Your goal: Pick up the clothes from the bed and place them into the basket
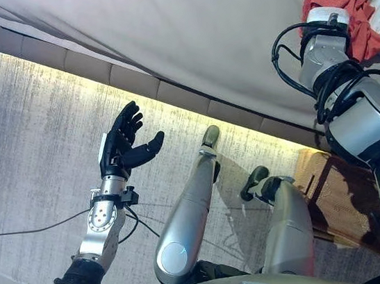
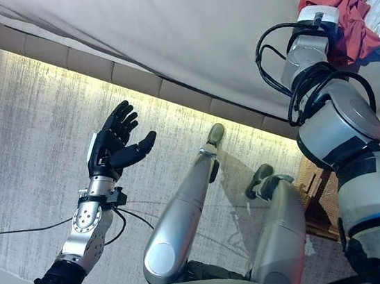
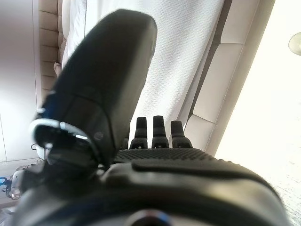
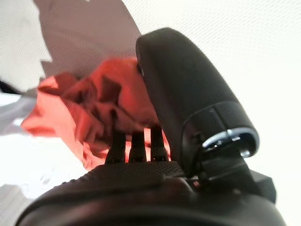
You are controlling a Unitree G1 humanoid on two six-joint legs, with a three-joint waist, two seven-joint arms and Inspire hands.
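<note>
Red cloth [image 1: 343,3] on bed [image 1: 182,31], perhaps crumpled

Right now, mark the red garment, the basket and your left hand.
red garment [image 4: 89,106]: right wrist view, crumpled middle.
basket [image 1: 341,196]: left eye view, woven side wall.
left hand [image 1: 122,147]: left eye view, palm.

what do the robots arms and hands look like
Both arms are silver-grey metal with rounded joint housings and black bands. The left hand is dark, with segmented fingers, a white patch along its side and a textured palm. The right arm carries looping black cables and a white band at the wrist; the right hand shows a smooth dark thumb with a metal ring at its base.
</note>
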